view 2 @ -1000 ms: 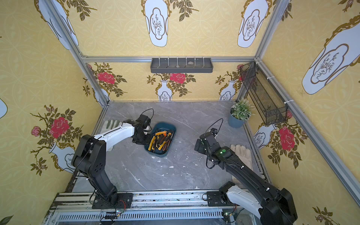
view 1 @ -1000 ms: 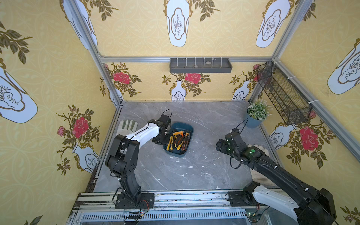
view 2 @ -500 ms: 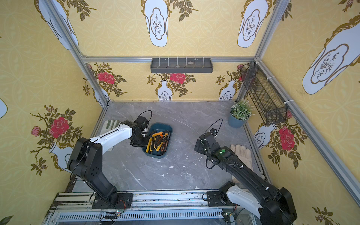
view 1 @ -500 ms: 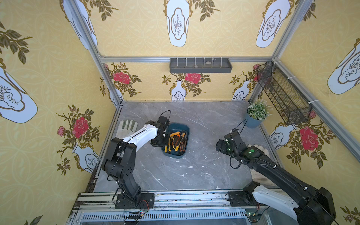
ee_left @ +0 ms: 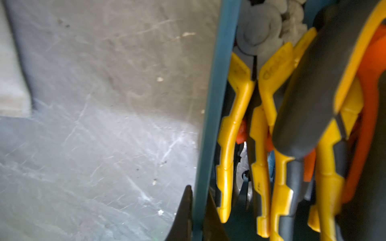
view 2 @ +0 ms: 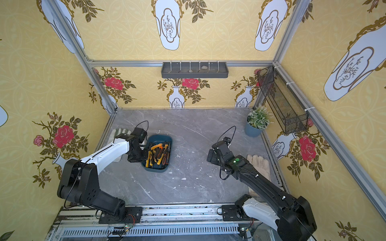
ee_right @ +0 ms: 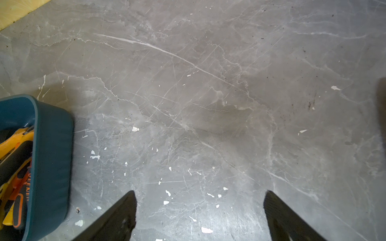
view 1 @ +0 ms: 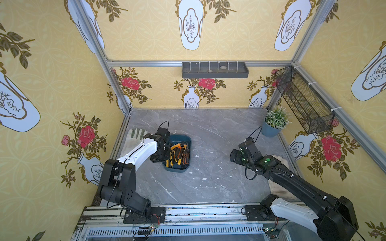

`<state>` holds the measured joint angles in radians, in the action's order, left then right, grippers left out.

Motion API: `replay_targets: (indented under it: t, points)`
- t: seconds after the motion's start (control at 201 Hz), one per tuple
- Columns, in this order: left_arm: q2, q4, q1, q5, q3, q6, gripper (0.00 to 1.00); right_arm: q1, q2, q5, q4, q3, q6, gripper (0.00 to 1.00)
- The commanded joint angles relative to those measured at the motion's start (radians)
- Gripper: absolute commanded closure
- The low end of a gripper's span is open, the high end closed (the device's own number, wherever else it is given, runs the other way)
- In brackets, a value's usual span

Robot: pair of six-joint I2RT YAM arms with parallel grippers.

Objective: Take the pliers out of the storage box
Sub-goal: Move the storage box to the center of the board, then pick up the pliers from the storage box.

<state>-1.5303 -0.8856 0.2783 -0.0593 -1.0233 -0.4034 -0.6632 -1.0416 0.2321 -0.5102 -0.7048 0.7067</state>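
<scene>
Pliers (view 1: 178, 153) heaped crosswise inside the dark teal storage box (view 1: 177, 170), with yellow-and-black and orange-and-black handles uppermost and metal heads mostly buried. Box flat on the grey marbled desk (view 1: 219, 133), toward the left arm's side. No tool out of it yet.

Left pincer (ee_left: 199, 193) clamped on the box's long wall, one finger outside, one inside beside a yellow handle. Gripping the tub, not a tool. Right pincer (ee_right: 200, 196) spread wide over bare desk, empty, well apart from the box.

Probably heavy for their size: steel heads, rigid throughout, no danger of crushing. Moulded handles likely grippy; bare metal heads slicker. Pivoted, so apt to swing open or sag if lifted by a single handle. Tangled as well, handles hooked through one another, liable to drag a neighbour up.

Best taken across both handles together, close to the pivot and near the balance point. Topmost piece first: seemingly the black-and-yellow-handled pair (ee_left: 309, 94) lying over the others. Tub of light plastic, prone to sliding or tipping under a pull, so worth pinning by its wall during each lift.
</scene>
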Motion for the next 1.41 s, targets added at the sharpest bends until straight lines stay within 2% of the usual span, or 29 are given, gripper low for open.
replay_targets:
  t: [0.0, 0.1, 0.189, 0.209, 0.244, 0.358, 0.388, 0.448, 0.588, 0.662, 0.951, 1.16, 1.404]
  points:
    - [0.017, -0.01, -0.042, -0.032, 0.006, 0.009, 0.99, -0.004, -0.011, 0.0, 0.034, -0.013, -0.01, 0.05]
    - [0.028, -0.017, -0.072, -0.033, 0.008, 0.021, 0.95, -0.004, -0.028, -0.004, 0.036, -0.019, -0.011, 0.05]
    - [0.038, -0.012, -0.08, -0.021, 0.006, 0.027, 0.85, -0.01, -0.037, -0.002, 0.035, -0.022, -0.012, 0.05]
    - [0.041, -0.012, -0.08, -0.02, 0.006, 0.028, 0.8, -0.011, -0.037, -0.002, 0.038, -0.022, -0.014, 0.05]
    - [0.047, -0.01, -0.08, -0.019, 0.005, 0.026, 0.65, -0.016, -0.037, -0.003, 0.042, -0.02, -0.015, 0.05]
    - [0.077, -0.014, -0.08, -0.008, -0.004, 0.015, 0.42, -0.027, -0.035, -0.001, 0.048, -0.018, -0.021, 0.04]
    - [0.088, -0.018, -0.08, -0.003, -0.012, 0.009, 0.39, -0.03, -0.037, 0.002, 0.048, -0.019, -0.021, 0.04]
    - [0.116, -0.019, -0.08, 0.027, -0.027, 0.0, 0.38, -0.034, -0.04, 0.006, 0.05, -0.018, -0.018, 0.04]
    - [0.156, 0.021, -0.076, 0.177, -0.075, -0.006, 0.4, -0.041, -0.043, 0.009, 0.057, -0.013, -0.018, 0.04]
    - [0.134, 0.025, -0.062, 0.196, -0.117, 0.017, 0.42, -0.041, -0.043, 0.007, 0.061, -0.012, -0.019, 0.04]
    - [-0.121, -0.026, -0.044, -0.008, -0.276, 0.121, 0.57, -0.044, -0.027, 0.012, 0.062, -0.003, -0.015, 0.04]
    - [-0.247, -0.025, -0.044, -0.019, -0.324, 0.124, 0.6, -0.045, -0.015, 0.015, 0.062, 0.004, -0.01, 0.04]
    - [-0.288, -0.016, -0.044, -0.02, -0.312, 0.116, 0.6, -0.045, -0.021, 0.013, 0.064, 0.005, -0.009, 0.04]
